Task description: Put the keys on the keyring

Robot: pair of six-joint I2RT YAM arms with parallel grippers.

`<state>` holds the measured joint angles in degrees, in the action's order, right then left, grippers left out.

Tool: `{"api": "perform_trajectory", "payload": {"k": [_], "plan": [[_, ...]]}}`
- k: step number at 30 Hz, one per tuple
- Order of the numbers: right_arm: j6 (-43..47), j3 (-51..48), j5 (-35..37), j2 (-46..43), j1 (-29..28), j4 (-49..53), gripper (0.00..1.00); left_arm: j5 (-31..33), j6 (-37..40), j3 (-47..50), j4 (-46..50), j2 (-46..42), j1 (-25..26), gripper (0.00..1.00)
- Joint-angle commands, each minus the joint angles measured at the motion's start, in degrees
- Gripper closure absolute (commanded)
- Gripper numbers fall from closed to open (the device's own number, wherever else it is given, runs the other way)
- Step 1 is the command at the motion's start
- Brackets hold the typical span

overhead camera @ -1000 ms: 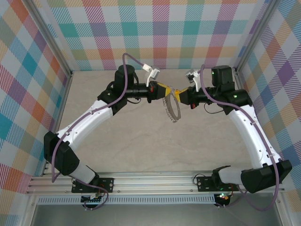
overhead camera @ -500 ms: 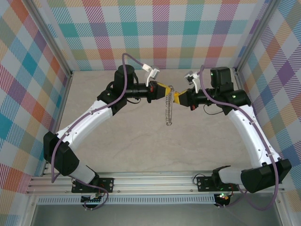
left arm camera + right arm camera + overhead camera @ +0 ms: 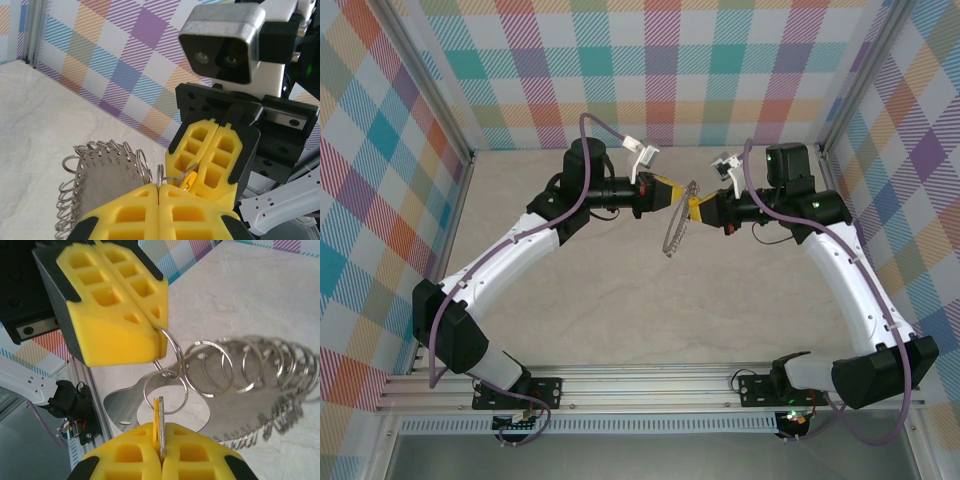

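The right gripper (image 3: 161,432) has its yellow fingers pressed together on the key (image 3: 159,412). The key is seen edge-on, with a thin yellow-orange strip beside a dark grey blade sticking up out of the seam. The key's upper end overlaps the lowest split ring, but I cannot tell whether it passes through it.

The left gripper (image 3: 159,332), at the upper left of the right wrist view, is clamped on another ring of the keyring (image 3: 120,402). The keyring is a curved, flat, silvery plate with a row of split rings standing along its edge. In the top view it hangs between the two grippers, just above centre, over the pale marbled table (image 3: 620,290).

In the left wrist view a row of small stamped digits runs along the plate, too fine to read. Plaid walls (image 3: 660,70) surround the table.
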<state>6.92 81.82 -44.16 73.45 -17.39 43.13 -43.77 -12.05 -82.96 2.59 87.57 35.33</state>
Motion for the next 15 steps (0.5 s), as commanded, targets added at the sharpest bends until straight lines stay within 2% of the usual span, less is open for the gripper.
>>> {"api": "perform_trajectory", "payload": {"k": [1, 15], "plan": [[1.3, 3.1, -0.2, 0.2, -0.4, 0.3, 1.00, 0.5, -0.2, 0.5, -3.3, -1.7, -0.2, 1.00], [1.0, 2.0, -0.3, 0.1, -0.3, -0.2, 1.00, 0.4, -0.1, 0.5, -3.2, -1.8, -0.2, 1.00]]}}
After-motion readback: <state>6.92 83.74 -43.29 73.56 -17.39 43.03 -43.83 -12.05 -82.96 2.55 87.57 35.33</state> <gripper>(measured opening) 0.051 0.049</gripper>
